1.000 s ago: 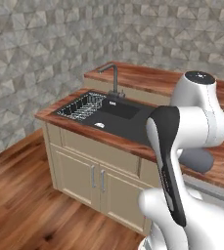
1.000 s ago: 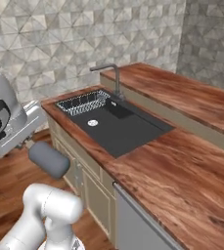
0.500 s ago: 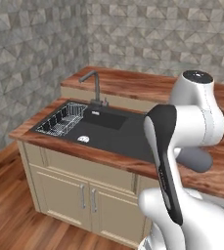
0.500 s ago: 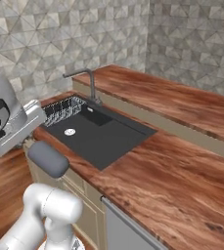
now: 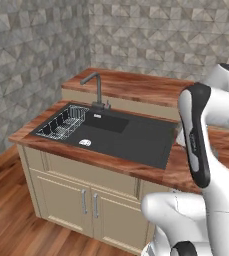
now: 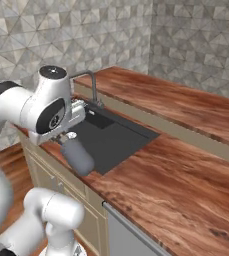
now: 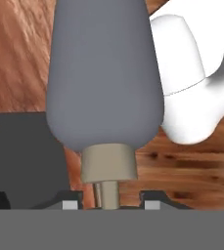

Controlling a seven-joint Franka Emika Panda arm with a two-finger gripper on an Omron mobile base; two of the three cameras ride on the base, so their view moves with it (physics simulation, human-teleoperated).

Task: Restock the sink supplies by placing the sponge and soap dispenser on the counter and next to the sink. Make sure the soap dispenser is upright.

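Note:
My gripper is shut on the tan pump top of the soap dispenser. The grey-blue bottle hangs tilted from the hand, pump end up, over the front edge of the counter by the near side of the black sink. In the hand view both fingertips stand on either side of the pump stem. The left base view has the sink and counter, with my arm in front of the hand. The sponge is out of view.
A dark gooseneck faucet stands behind the basin, and a wire rack lies in its left end. Beige cabinet doors are below. Stone-tiled walls close the corner. Broad wood counter runs right of the sink.
Both base views have shifted as the base drove, so the sink sits differently in the picture. The bottle stays held in the gripper.

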